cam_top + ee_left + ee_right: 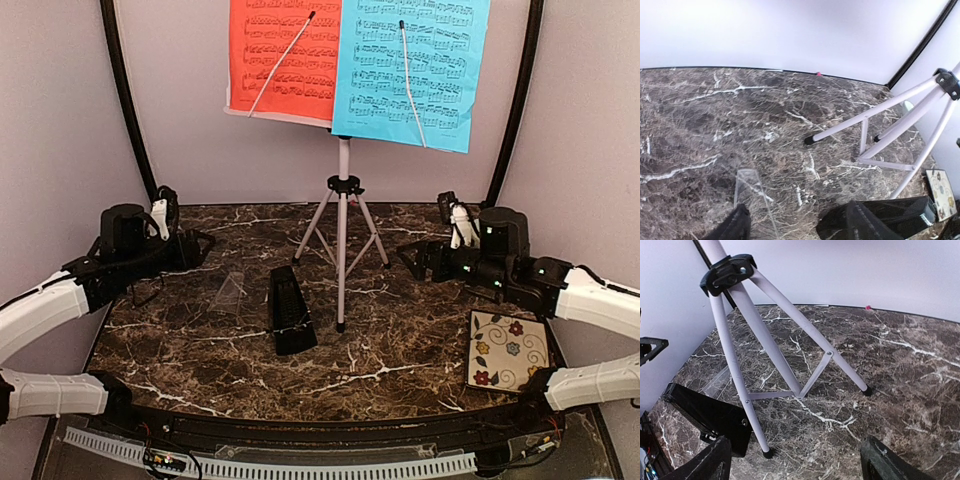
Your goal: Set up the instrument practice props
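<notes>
The white stand [343, 200] stood on its three legs at the back middle of the marble table [400, 340]. Its desk held a red page [280, 50] on the left and a blue page [410, 70] on the right, their edges overlapping, each pinned by a thin white wire arm. The black metronome [291, 310] sat uncovered just left of the front leg. Its clear cover [231, 290] lay apart to the left, with nothing inside it. A floral tile [510, 350] lay at the near right.

The left gripper [203, 243] hovered near the cover with its fingers spread and empty. The right gripper [415, 258], also wide and empty, faced the stand's legs from the right.
</notes>
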`<state>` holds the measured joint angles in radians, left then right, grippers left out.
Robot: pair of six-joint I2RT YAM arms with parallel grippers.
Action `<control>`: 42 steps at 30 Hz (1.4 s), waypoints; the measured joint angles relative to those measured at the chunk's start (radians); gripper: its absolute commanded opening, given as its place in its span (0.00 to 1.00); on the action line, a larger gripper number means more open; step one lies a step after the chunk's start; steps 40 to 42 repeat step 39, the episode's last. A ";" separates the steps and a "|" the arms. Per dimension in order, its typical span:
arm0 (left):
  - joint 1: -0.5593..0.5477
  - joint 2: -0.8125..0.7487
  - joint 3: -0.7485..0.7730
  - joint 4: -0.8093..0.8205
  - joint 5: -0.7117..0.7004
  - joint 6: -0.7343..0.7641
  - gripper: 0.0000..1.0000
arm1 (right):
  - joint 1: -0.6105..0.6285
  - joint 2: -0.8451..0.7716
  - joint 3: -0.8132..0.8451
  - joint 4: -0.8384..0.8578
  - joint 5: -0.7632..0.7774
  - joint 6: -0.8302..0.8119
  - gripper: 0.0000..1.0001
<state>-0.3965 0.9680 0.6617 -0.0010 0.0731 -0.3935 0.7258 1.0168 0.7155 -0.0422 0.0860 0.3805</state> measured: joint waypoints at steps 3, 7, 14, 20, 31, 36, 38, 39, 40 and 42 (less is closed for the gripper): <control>0.000 0.021 0.066 -0.037 0.027 0.024 0.94 | -0.022 -0.005 -0.002 0.018 -0.051 0.000 1.00; 0.000 0.069 0.129 -0.086 0.050 0.042 0.99 | -0.058 -0.014 -0.013 0.033 -0.103 0.016 1.00; 0.000 0.135 0.140 -0.153 0.069 0.032 0.99 | -0.197 -0.040 -0.082 0.047 -0.167 0.074 1.00; 0.001 0.165 0.113 -0.172 0.053 -0.013 0.99 | -0.332 -0.046 -0.176 0.057 -0.219 0.139 1.00; 0.024 0.253 0.035 -0.153 0.040 -0.067 0.99 | -0.388 -0.071 -0.292 0.066 -0.221 0.176 1.00; 0.026 0.262 0.027 -0.135 0.041 -0.079 0.99 | -0.388 -0.077 -0.306 0.082 -0.220 0.179 1.00; 0.026 0.262 0.026 -0.130 0.040 -0.083 0.99 | -0.388 -0.079 -0.312 0.089 -0.220 0.180 1.00; 0.026 0.262 0.025 -0.129 0.040 -0.083 0.99 | -0.388 -0.079 -0.315 0.095 -0.220 0.180 1.00; 0.026 0.262 0.025 -0.129 0.040 -0.083 0.99 | -0.388 -0.079 -0.315 0.095 -0.220 0.180 1.00; 0.026 0.262 0.025 -0.129 0.040 -0.083 0.99 | -0.388 -0.079 -0.315 0.095 -0.220 0.180 1.00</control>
